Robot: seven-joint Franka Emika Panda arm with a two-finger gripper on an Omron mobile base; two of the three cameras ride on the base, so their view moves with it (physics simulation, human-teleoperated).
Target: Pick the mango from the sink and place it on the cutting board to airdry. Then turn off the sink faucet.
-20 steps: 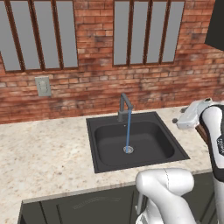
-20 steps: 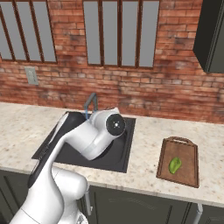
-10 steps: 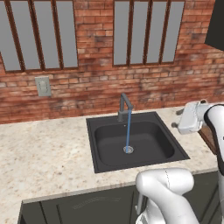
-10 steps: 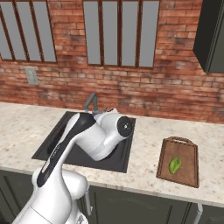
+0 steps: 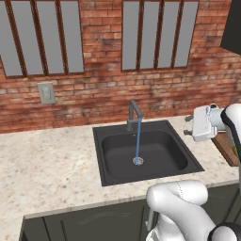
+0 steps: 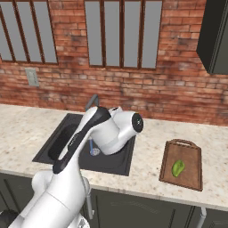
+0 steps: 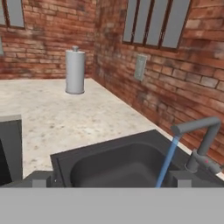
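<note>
On one cutting board (image 6: 181, 165) – one mango (image 6: 178, 168); sink faucet (image 5: 134, 114) running; gripper (image 5: 188, 125) state unclear.

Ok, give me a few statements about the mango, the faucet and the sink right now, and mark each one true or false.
1. The mango lies on the cutting board. True.
2. The sink faucet is off. False: a blue stream of water runs from its spout to the drain.
3. The sink holds a second fruit. False: the visible part of the basin shows just the drain and the water.
4. A grey cylinder stands on the counter by the brick wall. True.
5. The fingers are closed around the mango. False: the mango lies free on the board.
</note>
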